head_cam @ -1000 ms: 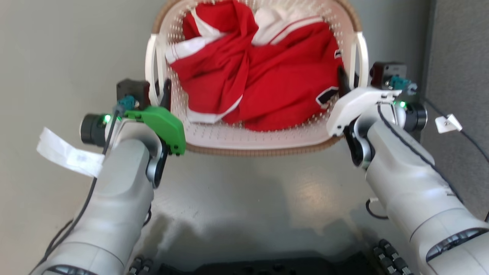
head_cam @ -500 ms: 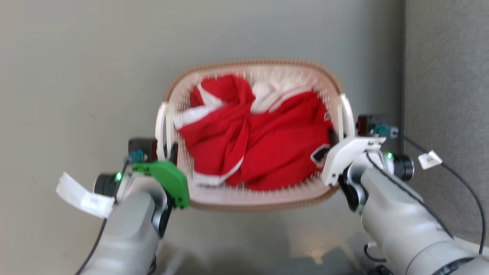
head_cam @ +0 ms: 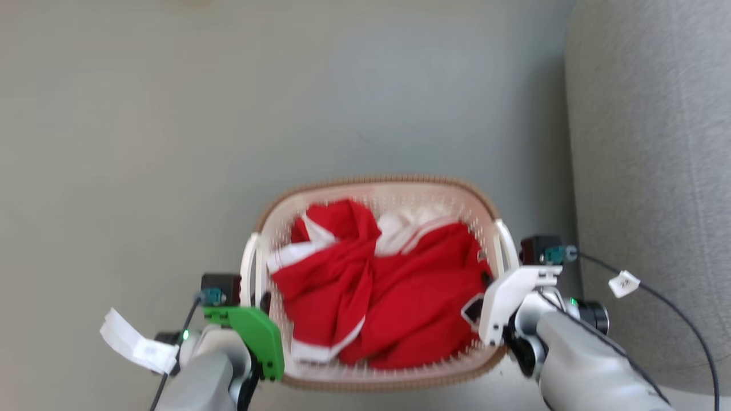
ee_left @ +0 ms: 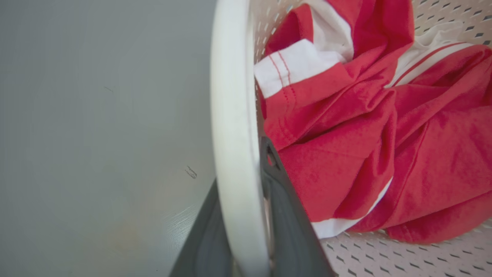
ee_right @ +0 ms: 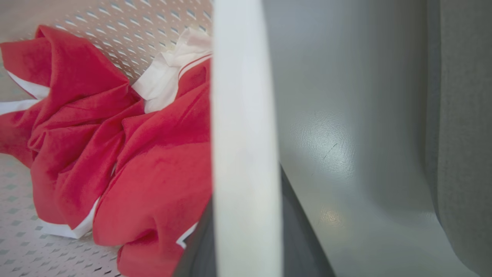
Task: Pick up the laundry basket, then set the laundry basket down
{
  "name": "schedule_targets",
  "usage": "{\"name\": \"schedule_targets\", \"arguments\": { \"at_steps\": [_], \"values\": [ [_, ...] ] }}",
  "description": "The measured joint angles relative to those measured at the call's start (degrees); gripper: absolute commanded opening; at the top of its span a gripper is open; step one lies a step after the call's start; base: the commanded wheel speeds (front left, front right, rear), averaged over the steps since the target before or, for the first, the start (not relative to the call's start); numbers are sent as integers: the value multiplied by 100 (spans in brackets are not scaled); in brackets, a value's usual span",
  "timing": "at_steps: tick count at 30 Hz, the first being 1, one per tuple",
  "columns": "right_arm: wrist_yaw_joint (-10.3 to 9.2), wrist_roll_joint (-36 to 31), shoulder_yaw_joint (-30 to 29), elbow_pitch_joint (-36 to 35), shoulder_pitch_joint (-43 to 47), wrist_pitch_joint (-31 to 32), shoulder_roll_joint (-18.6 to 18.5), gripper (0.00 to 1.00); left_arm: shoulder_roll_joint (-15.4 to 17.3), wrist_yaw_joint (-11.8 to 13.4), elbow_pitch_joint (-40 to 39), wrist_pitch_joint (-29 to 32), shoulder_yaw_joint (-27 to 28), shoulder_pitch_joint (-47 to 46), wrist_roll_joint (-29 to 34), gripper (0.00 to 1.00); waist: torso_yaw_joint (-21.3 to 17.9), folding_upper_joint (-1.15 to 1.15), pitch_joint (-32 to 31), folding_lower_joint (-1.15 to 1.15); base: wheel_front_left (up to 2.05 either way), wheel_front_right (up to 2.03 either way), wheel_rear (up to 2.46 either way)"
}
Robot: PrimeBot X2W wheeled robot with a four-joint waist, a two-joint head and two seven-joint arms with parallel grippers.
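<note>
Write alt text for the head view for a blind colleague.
A cream laundry basket with a brown rim, holding crumpled red and white clothes, is gripped at its two sides by the left pincer and the right pincer. Grey floor lies around it, with a grey fabric surface at the right.

Left tool clamped, right tool clamped
</note>
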Motion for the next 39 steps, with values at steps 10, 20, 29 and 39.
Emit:
{"name": "schedule_targets", "arguments": {
  "at_steps": [10,20,29,39],
  "values": [
    [0,301,386,-4,563,354,4,0,-9,-82,180,376,-222,478,-247,0,-86,0,-892,0,0,0,0],
    [9,508,639,20,1112,492,12,0,-9,-124,247,537,-392,1026,-348,0,-169,0,-1706,0,0,0,0],
    [-1,651,753,33,1200,506,4,0,1,-111,188,604,-478,1103,-426,0,-230,0,-2177,0,0,0,0],
    [-10,766,871,41,1200,506,-4,0,20,-20,133,695,-598,1106,-539,0,-225,0,-2227,0,0,0,0]
  ]
}}
